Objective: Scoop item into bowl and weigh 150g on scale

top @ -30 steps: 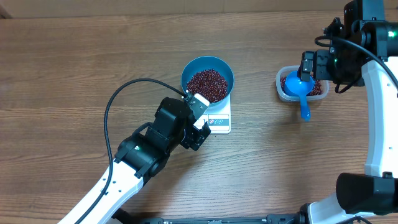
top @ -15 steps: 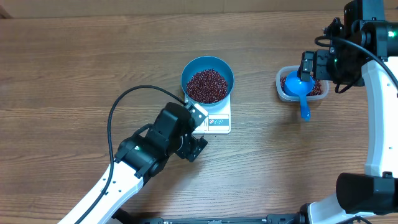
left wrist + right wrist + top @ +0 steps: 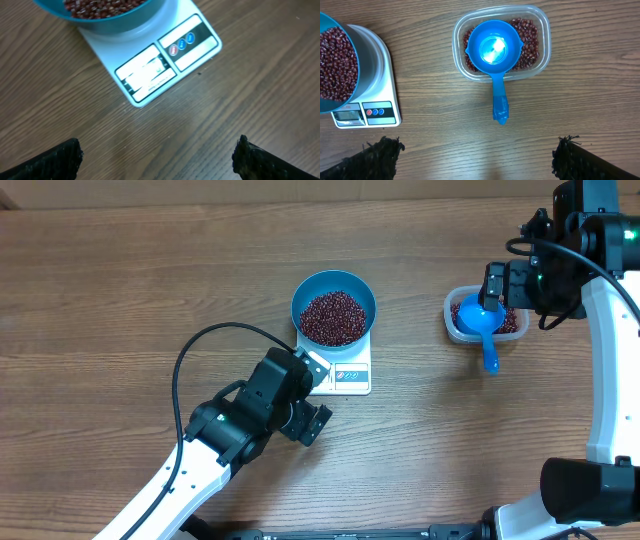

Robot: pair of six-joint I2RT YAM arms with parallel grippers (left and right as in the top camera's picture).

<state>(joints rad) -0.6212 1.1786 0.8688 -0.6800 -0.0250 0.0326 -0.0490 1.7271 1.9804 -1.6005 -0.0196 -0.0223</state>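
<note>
A glossy blue bowl (image 3: 334,308) heaped with dark red-brown beans (image 3: 333,318) stands on the white scale (image 3: 350,377). My left gripper (image 3: 318,395) hovers just in front of the scale's display edge, open and holding nothing. The left wrist view shows the scale (image 3: 150,70) and the bowl (image 3: 115,20) ahead of the wide-apart gripper (image 3: 157,155), with bare wood between its fingers. My right gripper (image 3: 508,288) hangs open above the bean tub. In the right wrist view this gripper (image 3: 476,150) is empty, and the bowl (image 3: 366,55) and scale (image 3: 380,80) show at the left.
A clear plastic tub (image 3: 542,45) with more beans (image 3: 530,40) sits at the right. A blue scoop (image 3: 495,47) rests in it, its handle (image 3: 500,105) sticking out over the tub's near rim. The left arm's black cable (image 3: 190,350) loops over the table.
My left gripper has drawn back from the scale's front-left corner toward the table's near side. The right arm, bowl and scoop have not moved.
</note>
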